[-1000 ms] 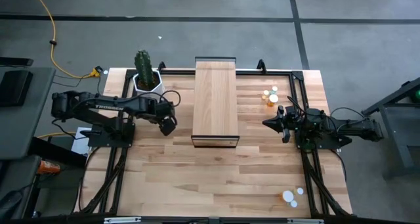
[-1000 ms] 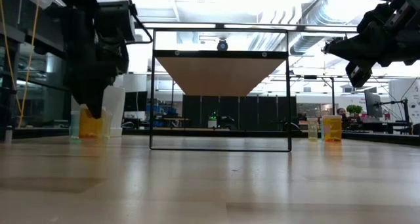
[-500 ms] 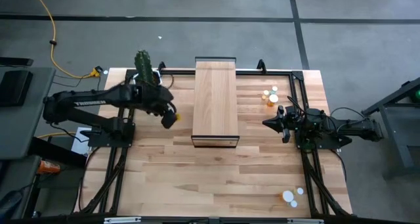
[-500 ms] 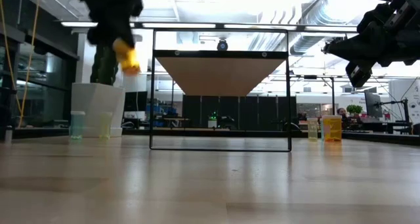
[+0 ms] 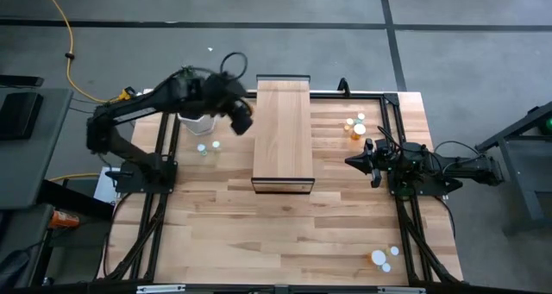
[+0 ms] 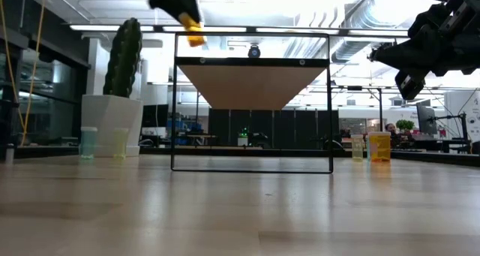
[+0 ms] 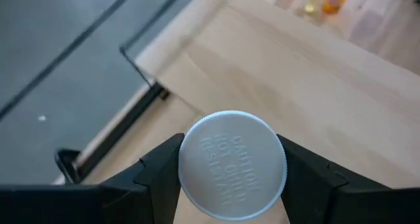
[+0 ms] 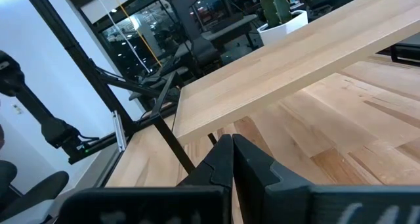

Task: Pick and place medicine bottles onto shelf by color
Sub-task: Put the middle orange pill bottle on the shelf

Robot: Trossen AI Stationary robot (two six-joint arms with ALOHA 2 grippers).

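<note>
Our left claw (image 5: pixel 242 120), clamped on an orange bottle (image 6: pixel 195 37), hangs just off the shelf's (image 5: pixel 283 113) left edge near its far corner, so the shelf top lies rightward.

Both arms are matte black with chunky jointed links; the left tool (image 7: pixel 230 184) and right tool (image 8: pixel 231 159) end in angular black fingers.
</note>
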